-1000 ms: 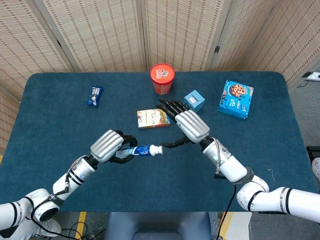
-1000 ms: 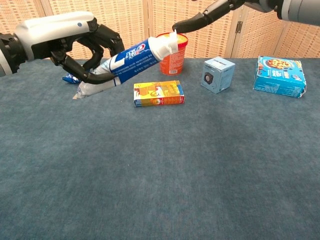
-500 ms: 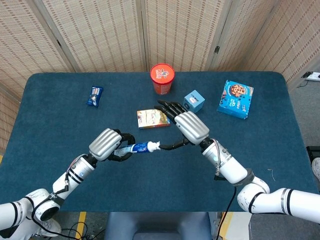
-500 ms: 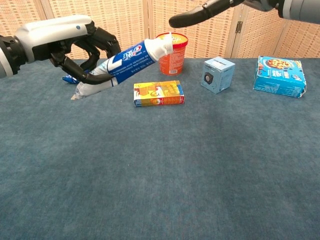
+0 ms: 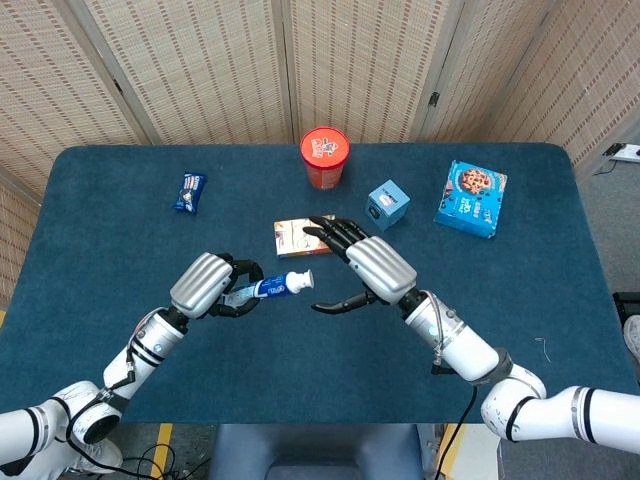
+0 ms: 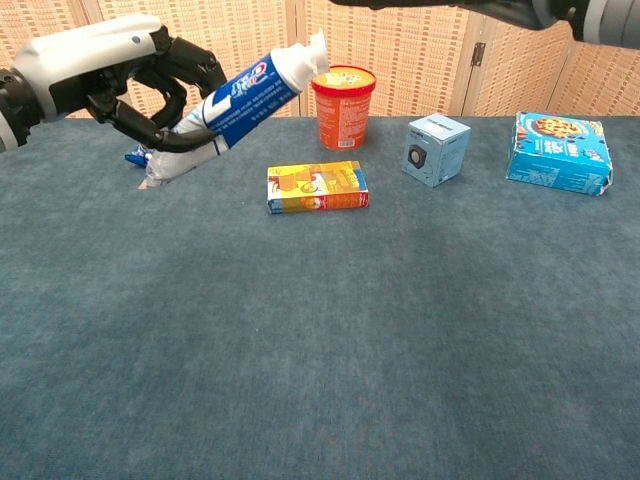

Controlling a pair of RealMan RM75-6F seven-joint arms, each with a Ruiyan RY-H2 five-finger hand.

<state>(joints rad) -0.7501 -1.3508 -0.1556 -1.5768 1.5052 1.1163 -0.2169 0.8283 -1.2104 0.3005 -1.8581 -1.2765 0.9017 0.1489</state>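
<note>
Gripping the toothpaste tube [image 5: 272,287] was the left hand [image 5: 205,285], with its dark fingers wrapped round the flat back end. The tube was held up off the table [image 5: 100,250] and tilted, with its white cap [image 5: 302,280] pointed up and toward the right hand [image 5: 365,265]. In the chest view the tube [image 6: 245,95] was seen raised high in the left hand [image 6: 120,65], with the cap [image 6: 316,48] at the top.

The right hand was held open above the table, and nothing was held in it. Its fingers were spread out and its thumb was stuck out toward the cap. The thumb tip was near the cap, but no touch could be seen. In the chest view only a dark edge of that hand was caught at the top, so little could be told from there.

Under the right hand's fingers a yellow box [image 6: 317,187] was laid flat. Further back an orange cup [image 5: 324,157] was stood upright. A small blue box [image 5: 388,203] and a blue cookie box [image 5: 471,197] were set off to the right. A blue snack packet [image 5: 189,192] was left well apart on the far left.

It was judged that the tube was being held out to the open hand, cap first. A grip on the cap would call for the thumb and a finger to be lined up on both sides of it while the tube was kept steady.
</note>
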